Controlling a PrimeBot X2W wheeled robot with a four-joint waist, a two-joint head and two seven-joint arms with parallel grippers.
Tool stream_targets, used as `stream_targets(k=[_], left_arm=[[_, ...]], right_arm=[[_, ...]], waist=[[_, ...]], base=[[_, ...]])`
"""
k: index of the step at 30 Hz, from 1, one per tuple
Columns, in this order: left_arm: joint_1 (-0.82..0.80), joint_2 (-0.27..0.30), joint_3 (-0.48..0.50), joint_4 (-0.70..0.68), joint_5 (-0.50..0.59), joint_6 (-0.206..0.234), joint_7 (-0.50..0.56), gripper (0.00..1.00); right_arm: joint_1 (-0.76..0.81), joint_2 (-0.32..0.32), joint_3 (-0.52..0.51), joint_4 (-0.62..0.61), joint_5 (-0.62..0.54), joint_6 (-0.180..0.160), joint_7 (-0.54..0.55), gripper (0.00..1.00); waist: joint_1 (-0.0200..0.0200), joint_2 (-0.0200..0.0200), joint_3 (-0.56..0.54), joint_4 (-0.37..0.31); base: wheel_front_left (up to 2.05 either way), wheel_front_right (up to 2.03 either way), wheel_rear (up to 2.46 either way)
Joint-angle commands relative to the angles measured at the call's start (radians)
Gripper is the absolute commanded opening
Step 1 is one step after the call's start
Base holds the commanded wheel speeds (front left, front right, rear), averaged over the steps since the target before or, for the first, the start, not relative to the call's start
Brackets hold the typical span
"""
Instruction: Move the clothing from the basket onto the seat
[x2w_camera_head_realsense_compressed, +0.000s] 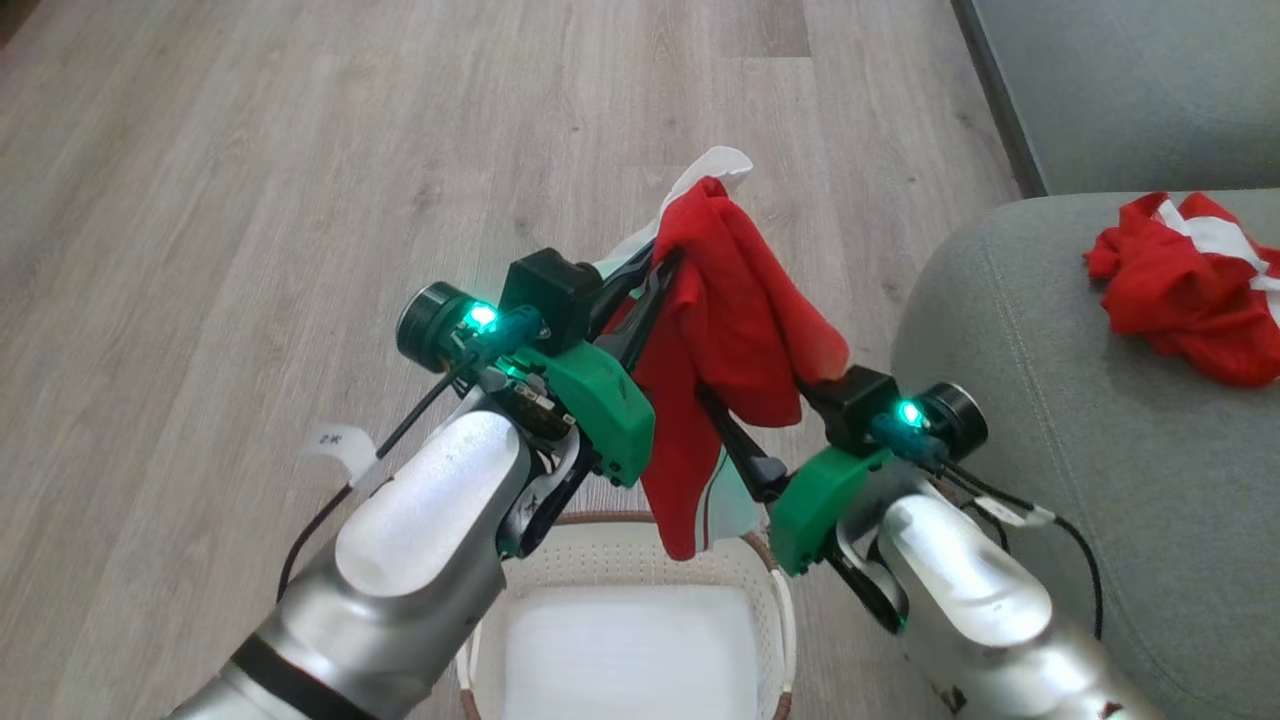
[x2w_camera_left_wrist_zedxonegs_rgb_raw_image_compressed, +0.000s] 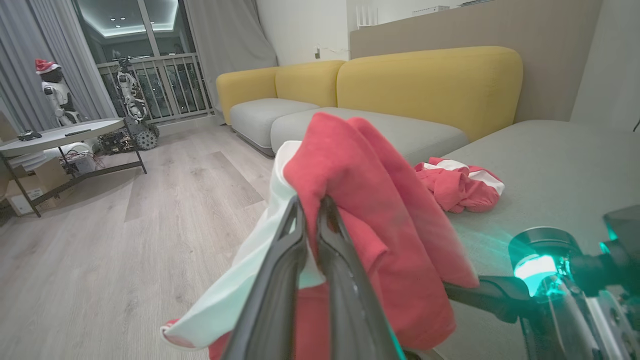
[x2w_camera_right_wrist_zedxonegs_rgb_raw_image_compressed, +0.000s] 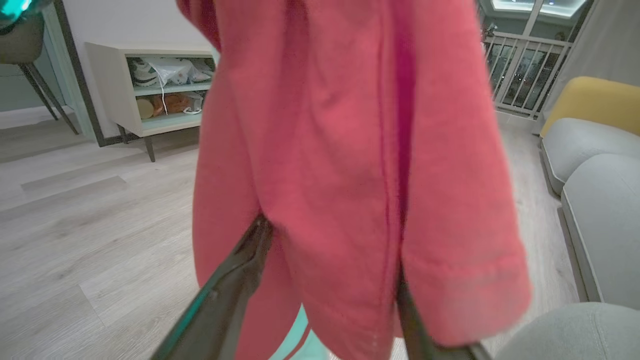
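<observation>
The floor (x2w_camera_head_realsense_compressed: 300, 200) is pale grey wood-look planking, and the cream basket (x2w_camera_head_realsense_compressed: 610, 550) stands directly on it at the bottom of the head view, just beside the rounded corner of the seat (x2w_camera_head_realsense_compressed: 1050, 430). The seat is a broad grey-green cushion with a stitched seam. A crumpled heap of red and white clothing (x2w_camera_head_realsense_compressed: 1180, 300) lies on it toward the right, well apart from the basket

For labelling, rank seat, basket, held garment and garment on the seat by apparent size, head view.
Largest: seat.
Next: held garment and basket, alike, basket cropped, so unranked.
Smallest: garment on the seat.
</observation>
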Motion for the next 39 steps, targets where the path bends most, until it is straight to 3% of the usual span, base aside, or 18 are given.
stream_targets(k=[1, 2, 5, 6, 18, 20, 21, 23, 39], left_arm=[[-0.046, 0.020, 0.038, -0.039, -0.009, 0.007, -0.002, 0.00], [-0.043, 0.020, 0.038, -0.040, -0.011, 0.008, -0.001, 0.00], [-0.034, 0.022, 0.039, -0.038, -0.018, 0.013, -0.003, 0.00], [-0.030, 0.024, 0.040, -0.036, -0.020, 0.015, -0.003, 0.00], [0.033, 0.038, 0.065, -0.008, -0.051, 0.043, -0.050, 0.00], [0.046, 0.038, 0.068, -0.004, -0.055, 0.048, -0.065, 0.32], [0.052, 0.036, 0.070, -0.002, -0.058, 0.050, -0.072, 0.60], [0.064, 0.035, 0.071, 0.002, -0.060, 0.055, -0.087, 0.99], [0.128, -0.002, 0.053, 0.025, -0.058, 0.056, -0.178, 1.00]], right_arm=[[-0.066, 0.009, 0.025, -0.013, 0.006, 0.000, -0.005, 0.94], [-0.076, 0.010, 0.033, -0.008, 0.005, 0.000, -0.005, 0.65], [-0.095, 0.010, 0.042, 0.001, 0.008, 0.000, -0.005, 0.19], [-0.100, 0.010, 0.043, 0.000, 0.009, 0.000, -0.005, 0.00], [-0.131, -0.030, 0.037, -0.045, 0.011, 0.000, -0.005, 0.00], [-0.142, -0.044, 0.033, -0.054, 0.010, 0.000, -0.005, 0.00], [-0.147, -0.052, 0.029, -0.057, 0.011, 0.000, -0.005, 0.00], [-0.158, -0.068, 0.023, -0.062, 0.009, 0.000, -0.005, 0.00], [-0.263, -0.208, -0.030, -0.119, -0.003, 0.000, -0.004, 0.00]], waist=[[0.0001, -0.0001, 0.003, 0.005], [0.0001, -0.0001, 0.003, 0.008], [0.0001, -0.0001, 0.006, 0.012], [0.0001, -0.0001, 0.007, 0.013], [0.0001, -0.0001, 0.010, -0.026], [0.0001, -0.0001, 0.011, -0.039], [0.0001, -0.0001, 0.011, -0.046], [0.0001, -0.0001, 0.013, -0.061], [0.0001, -0.0001, 0.058, -0.298]], base=[[0.00, 0.00, 0.00], [0.00, 0.00, 0.00], [0.00, 0.00, 0.00], [0.00, 0.00, 0.00], [0.00, 0.00, 0.00], [0.00, 0.00, 0.00], [0.00, 0.00, 0.00], [0.00, 0.00, 0.00], [0.00, 0.00, 0.00]])
